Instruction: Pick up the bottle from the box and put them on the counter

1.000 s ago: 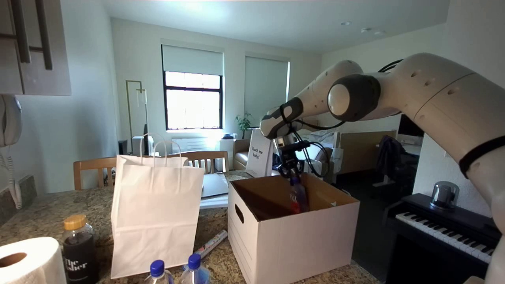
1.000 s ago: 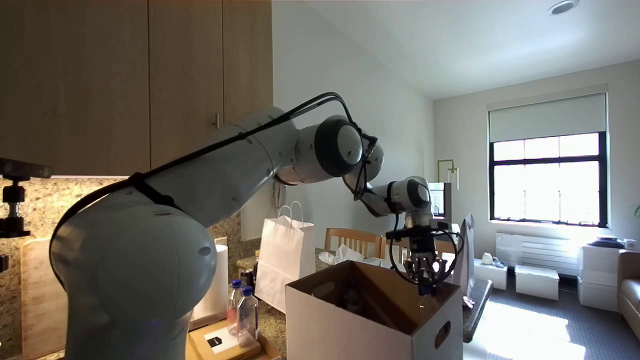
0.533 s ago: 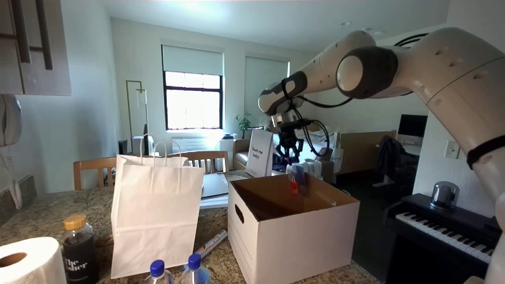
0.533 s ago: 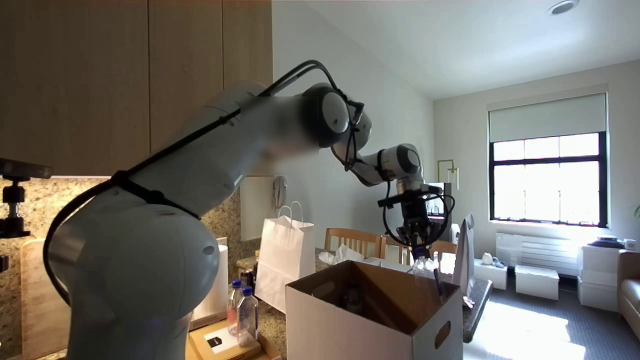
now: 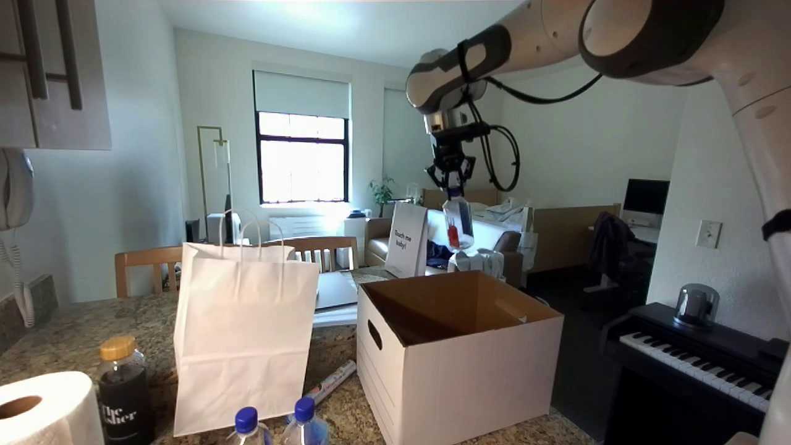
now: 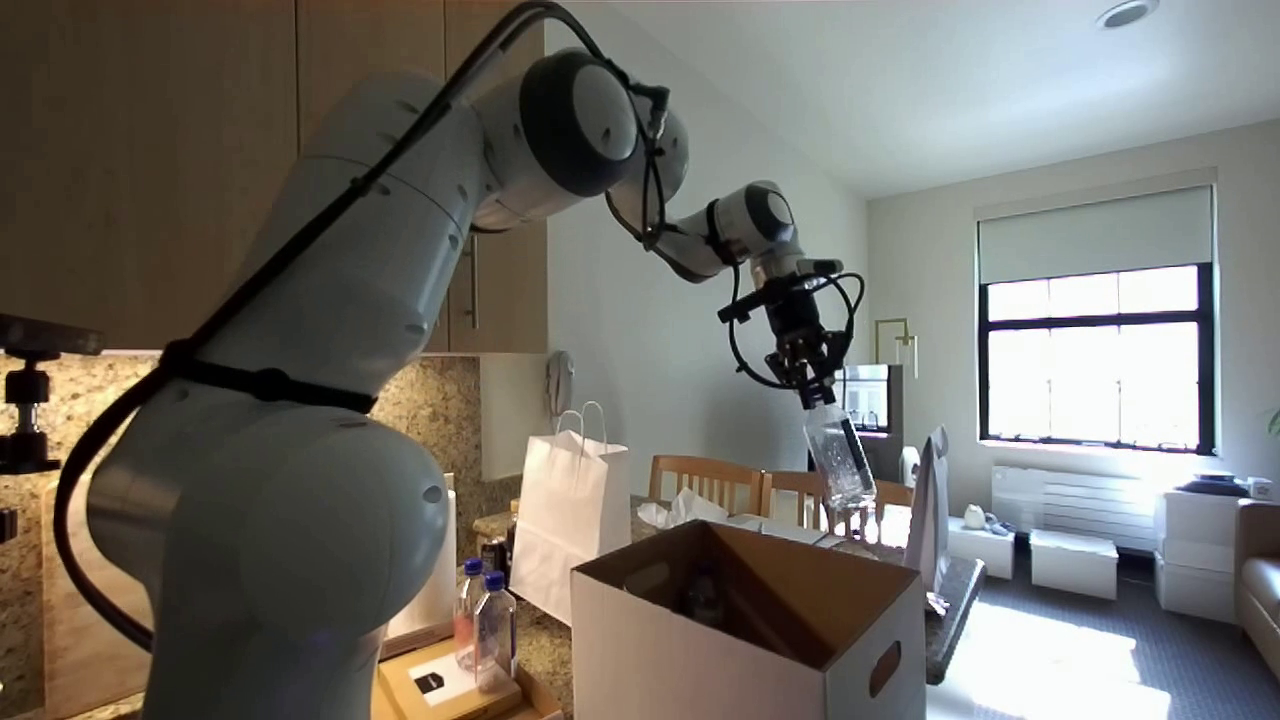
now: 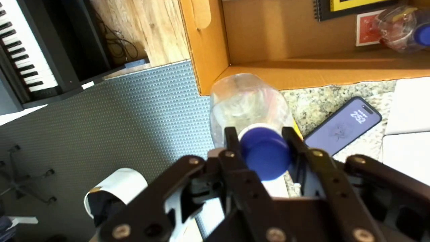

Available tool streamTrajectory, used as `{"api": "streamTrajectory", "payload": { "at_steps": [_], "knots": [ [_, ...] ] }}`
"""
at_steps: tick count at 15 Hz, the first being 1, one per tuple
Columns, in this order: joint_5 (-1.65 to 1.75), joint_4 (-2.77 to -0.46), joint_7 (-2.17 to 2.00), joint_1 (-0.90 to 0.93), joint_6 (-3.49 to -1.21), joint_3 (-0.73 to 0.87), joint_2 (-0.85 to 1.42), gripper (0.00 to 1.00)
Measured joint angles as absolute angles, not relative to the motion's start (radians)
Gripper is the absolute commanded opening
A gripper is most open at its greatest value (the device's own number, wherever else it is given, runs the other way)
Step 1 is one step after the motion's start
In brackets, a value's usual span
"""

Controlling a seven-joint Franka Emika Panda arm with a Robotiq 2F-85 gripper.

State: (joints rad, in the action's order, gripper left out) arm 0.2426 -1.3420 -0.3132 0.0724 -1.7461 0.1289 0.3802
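The end effector (image 6: pixel 816 390) grips the bottle (image 6: pixel 838 458) by its upward-pointing blue cap (image 7: pixel 265 154), long axis leaning slightly off vertical.

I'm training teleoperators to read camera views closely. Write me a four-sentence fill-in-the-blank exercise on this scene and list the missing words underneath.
The gripper holds a clear plastic bottle by its ____ cap.
In both exterior views, ____ other bottles capped in the same colour stand outside the white carton.
In the wrist view, the smartphone on the speckled stone counter shows the time ____.
In an exterior view, the white sign reads "Touch me ____!"

Missing words, in order: blue; two; 2:52; baby.
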Motion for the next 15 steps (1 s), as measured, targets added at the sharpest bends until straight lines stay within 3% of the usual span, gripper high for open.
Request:
{"api": "streamTrajectory", "payload": {
  "at_steps": [13, 14, 15],
  "knots": [
    [0.338, -1.582, -0.278, 0.207, -1.573, -0.126, -0.062, 0.14],
    [0.332, -1.593, -0.262, 0.206, -1.573, -0.13, -0.079, 0.36],
    [0.308, -1.599, -0.246, 0.198, -1.576, -0.125, -0.094, 0.36]
  ]
}}
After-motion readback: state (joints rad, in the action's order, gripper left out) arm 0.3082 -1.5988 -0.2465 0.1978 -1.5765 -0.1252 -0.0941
